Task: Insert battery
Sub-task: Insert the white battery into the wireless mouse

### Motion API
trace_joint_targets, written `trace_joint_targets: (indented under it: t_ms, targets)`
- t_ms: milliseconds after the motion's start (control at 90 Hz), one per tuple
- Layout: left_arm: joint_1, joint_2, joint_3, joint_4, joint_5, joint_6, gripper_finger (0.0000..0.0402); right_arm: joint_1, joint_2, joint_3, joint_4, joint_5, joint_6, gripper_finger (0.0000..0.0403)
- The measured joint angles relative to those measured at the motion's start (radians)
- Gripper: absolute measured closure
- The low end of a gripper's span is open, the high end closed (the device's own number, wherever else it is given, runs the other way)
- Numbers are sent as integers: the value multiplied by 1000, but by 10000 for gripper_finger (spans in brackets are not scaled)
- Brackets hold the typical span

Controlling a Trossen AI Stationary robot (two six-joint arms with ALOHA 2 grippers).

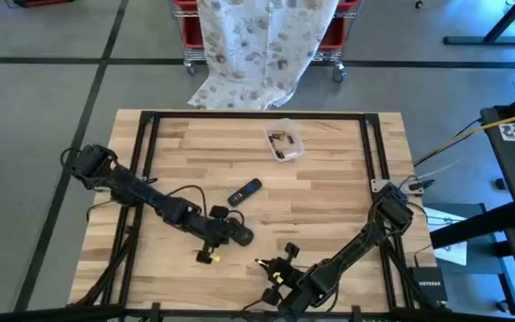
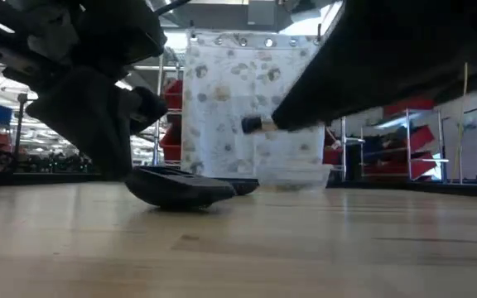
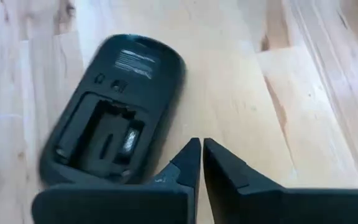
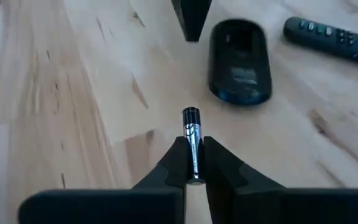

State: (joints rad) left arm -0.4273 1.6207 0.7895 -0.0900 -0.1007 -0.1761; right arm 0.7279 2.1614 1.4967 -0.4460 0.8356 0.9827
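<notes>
A black computer mouse (image 3: 114, 109) lies upside down on the wooden table (image 1: 329, 206), its battery bay open. My left gripper (image 3: 199, 149) is shut with nothing between its fingers, right beside the mouse's edge (image 1: 228, 234). My right gripper (image 4: 191, 155) hovers nearer the table's front edge (image 1: 266, 266), shut on a black AA battery (image 4: 191, 134) whose free end points at the mouse (image 4: 238, 59). In the low view the battery's tip (image 2: 257, 125) hangs above the tabletop, to the right of and above the mouse (image 2: 180, 187). My left gripper stands against the mouse's side; whether its fingers (image 3: 188, 158) touch the mouse, I cannot tell. My right gripper pinches the battery between its two fingers, which lie along it. The battery's front end (image 4: 190, 117) sticks out past the fingertips. It is lifted clear of the table, about level.
A black remote control (image 1: 244, 191) lies just beyond the mouse. A clear plastic tub (image 1: 285, 143) holding small items stands toward the far edge. A black metal frame (image 1: 371, 152) runs around the tabletop. Bare wood lies to the right of the mouse.
</notes>
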Motion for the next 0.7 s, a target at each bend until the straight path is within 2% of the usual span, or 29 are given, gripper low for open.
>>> trace_joint_targets:
  t_ms: [289,700]
  targets:
    - [-30,0,0,-7,-41,-60,401,-81,0,10,59,-102,-142,395]
    - [-104,0,0,-63,-128,-181,401,-269,1,123,-8,-324,-608,395]
